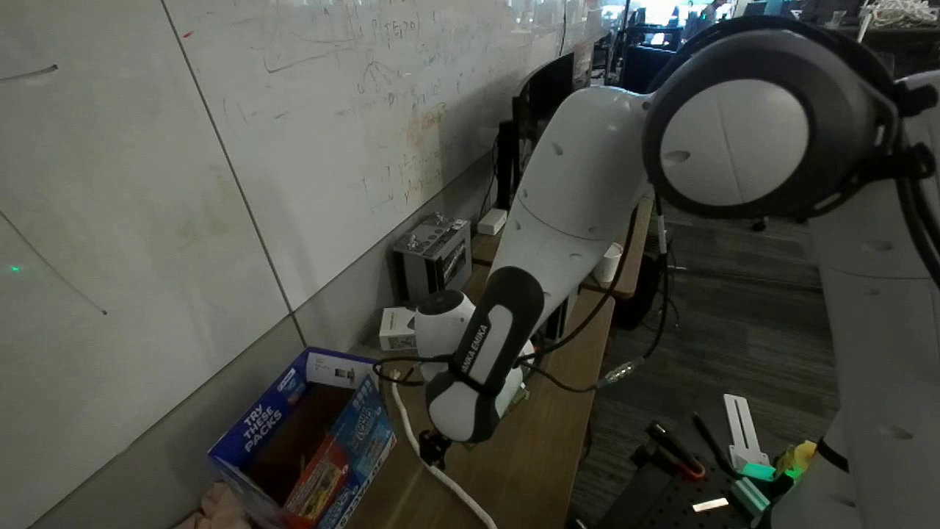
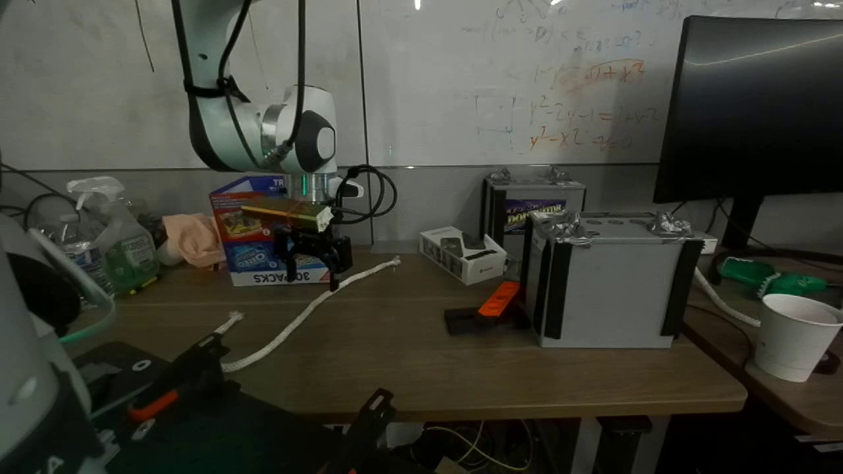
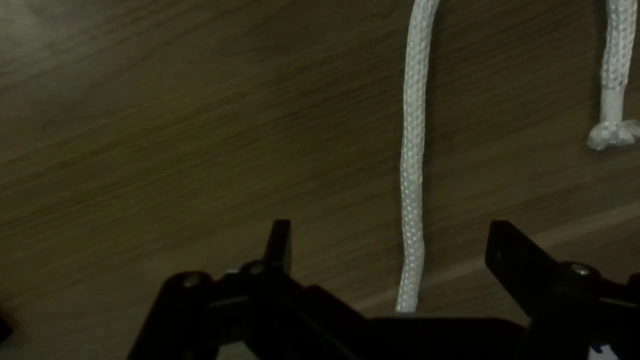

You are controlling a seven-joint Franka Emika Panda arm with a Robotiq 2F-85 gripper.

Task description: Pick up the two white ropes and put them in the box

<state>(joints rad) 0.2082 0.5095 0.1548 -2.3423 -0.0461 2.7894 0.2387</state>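
The gripper (image 3: 391, 226) stands wide, grasping nothing; in the wrist view the rope (image 3: 414, 125) shows between its spread jaws, tip height unclear, and runs toward 12 o'clock on the table (image 3: 200, 150). Its braid looks soft; it should be light, droop from any pinch and bear a firm squeeze. Best take it here, where it lies straight. At 2 o'clock lies a knobby-ended strand (image 3: 616, 70), second rope or this one's tail, I can't tell. In an exterior view the box (image 1: 363, 433) sits near at 9 o'clock from the gripper, mouth up; trailing rope may snag its rim, so lift high. In an exterior view the table's front edge runs at 5 o'clock; a carton (image 2: 461, 260), then a grey case (image 2: 612, 289), stand well apart at 3 o'clock, leaving room to swing.
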